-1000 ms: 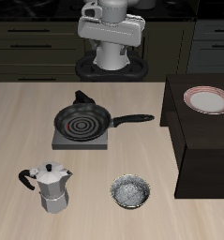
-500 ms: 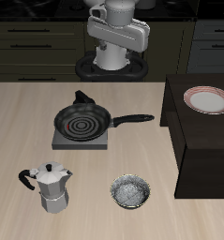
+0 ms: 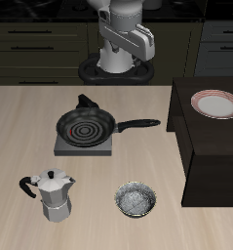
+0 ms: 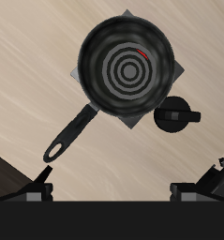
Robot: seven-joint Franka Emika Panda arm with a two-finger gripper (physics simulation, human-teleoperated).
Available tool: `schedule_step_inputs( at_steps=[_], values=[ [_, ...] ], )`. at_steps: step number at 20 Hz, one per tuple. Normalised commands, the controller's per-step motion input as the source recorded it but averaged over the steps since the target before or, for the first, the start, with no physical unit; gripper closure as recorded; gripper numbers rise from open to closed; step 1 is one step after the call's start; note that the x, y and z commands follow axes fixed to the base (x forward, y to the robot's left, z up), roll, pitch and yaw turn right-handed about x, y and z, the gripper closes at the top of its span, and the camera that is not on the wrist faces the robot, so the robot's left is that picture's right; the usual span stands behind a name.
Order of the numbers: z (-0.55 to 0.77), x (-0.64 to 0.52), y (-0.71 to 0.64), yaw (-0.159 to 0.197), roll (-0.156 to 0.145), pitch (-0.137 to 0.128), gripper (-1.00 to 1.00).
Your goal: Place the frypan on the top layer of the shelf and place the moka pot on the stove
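Frypan (image 3: pixel 86 126) covering stove (image 3: pixel 61 147), moka pot (image 3: pixel 53 194) beside speckled bowl (image 3: pixel 135 201), plate (image 3: pixel 214 104) on shelf (image 3: pixel 208 156), gripper (image 4: pixel 127 190) spread wide, holding nothing

Simulated kitchen. Dark cabinets (image 3: pixel 30 44) with drawer handles along far wall. Light wooden table (image 3: pixel 98 220) carrying cookware: frypan (image 3: pixel 86 126) sitting on stove (image 3: pixel 64 148), moka pot (image 3: pixel 54 193), speckled bowl (image 3: pixel 135 200), plate (image 3: pixel 216 103) on dark shelf (image 3: pixel 211 156).

Even, soft light falls from above on the tabletop (image 3: pixel 30 127), bright without glare. Shadows are faint and short, close under the pan (image 3: pixel 86 126) and pot (image 3: pixel 54 193). The dark cabinets (image 3: pixel 40 44) behind stay dim. Both views are sharp but coarse-grained, with no edge distortion.
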Motion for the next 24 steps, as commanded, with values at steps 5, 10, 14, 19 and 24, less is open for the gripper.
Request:
schedule_step_inputs(
  at_steps=[5, 10, 14, 19, 24],
  values=[
    [-0.15, 0.15, 0.01, -0.208, 0.032, 0.048, -1.00],
    [-0.21, 0.14, -0.06, -0.178, -0.016, -0.026, -1.00],
    [-0.22, 0.15, 0.05, -0.133, 0.023, -0.006, -1.00],
    [-0.22, 0.05, 0.21, -0.141, 0.055, -0.045, -1.00],
    [-0.17, 0.03, 0.01, -0.040, 0.022, -0.076, -1.00]
  ],
)
